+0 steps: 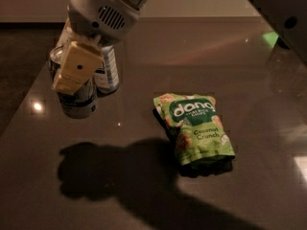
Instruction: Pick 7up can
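My gripper (85, 75) is at the upper left, lifted above the dark table (144, 128). It is shut on the 7up can (76, 104), a small silver-grey can whose rim shows at the left. One cream fingertip (76, 68) lies across the can's front. The can hangs clear of the table, and its shadow falls on the surface below. A pale cylinder with dark print (108, 73) shows just right of the can, behind the finger; I cannot tell what it is.
A green Dang Coconut Crunch snack bag (194, 128) lies flat right of centre. The arm spans the top of the view. The table's left edge runs down the left side, with darker floor beyond it.
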Robot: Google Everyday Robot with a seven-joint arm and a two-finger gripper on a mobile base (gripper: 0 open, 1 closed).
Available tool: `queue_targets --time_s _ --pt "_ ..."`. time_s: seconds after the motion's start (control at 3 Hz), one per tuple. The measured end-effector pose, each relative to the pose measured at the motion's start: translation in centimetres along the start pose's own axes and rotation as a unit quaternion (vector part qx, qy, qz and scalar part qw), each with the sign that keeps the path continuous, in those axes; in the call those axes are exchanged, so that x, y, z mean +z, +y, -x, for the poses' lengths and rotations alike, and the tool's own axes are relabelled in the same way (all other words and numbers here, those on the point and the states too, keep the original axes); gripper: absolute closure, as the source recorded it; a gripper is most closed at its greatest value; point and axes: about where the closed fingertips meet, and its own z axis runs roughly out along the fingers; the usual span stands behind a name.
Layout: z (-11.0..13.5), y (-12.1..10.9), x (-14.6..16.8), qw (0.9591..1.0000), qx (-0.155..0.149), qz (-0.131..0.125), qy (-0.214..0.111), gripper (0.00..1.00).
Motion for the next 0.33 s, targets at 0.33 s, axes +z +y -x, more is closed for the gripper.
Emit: queue_targets --time_s 0.33 --pt "0.24 -0.01 -0.34 1.0000 -0.002 -0.002 -0.001 1.00"
